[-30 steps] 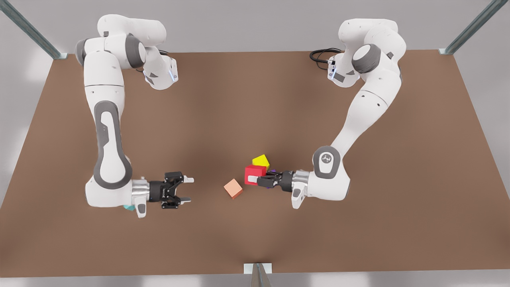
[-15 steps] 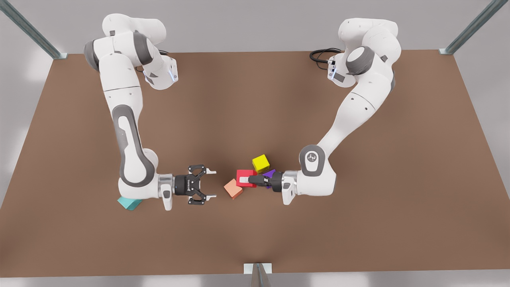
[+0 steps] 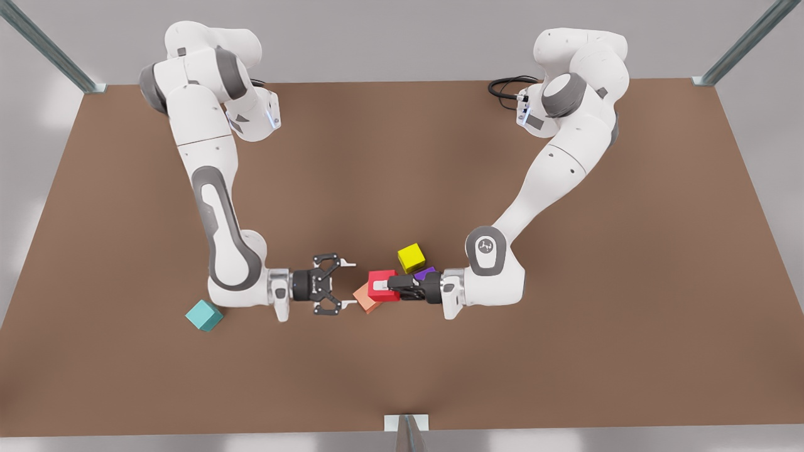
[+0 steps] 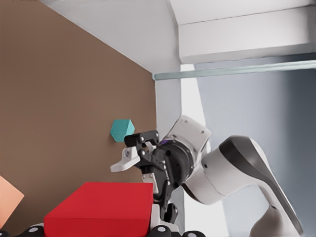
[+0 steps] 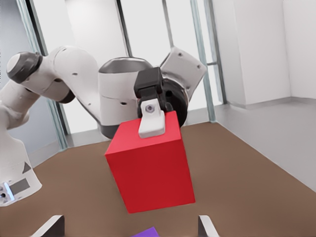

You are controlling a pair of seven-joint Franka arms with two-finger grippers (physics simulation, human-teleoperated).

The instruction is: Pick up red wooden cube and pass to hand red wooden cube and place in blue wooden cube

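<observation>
Red wooden cube (image 3: 382,285) held mid-frame, clamped by left gripper (image 3: 391,287). Right gripper (image 3: 347,284), the hand, spread wide just left. Blue wooden cube (image 3: 204,314) lower left. Risk: salmon cube (image 3: 363,297) below could be knocked during handover.

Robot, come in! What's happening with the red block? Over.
Left pincer shut on red block. Right pincer open, facing it, not touching. Orange block close by.
</observation>
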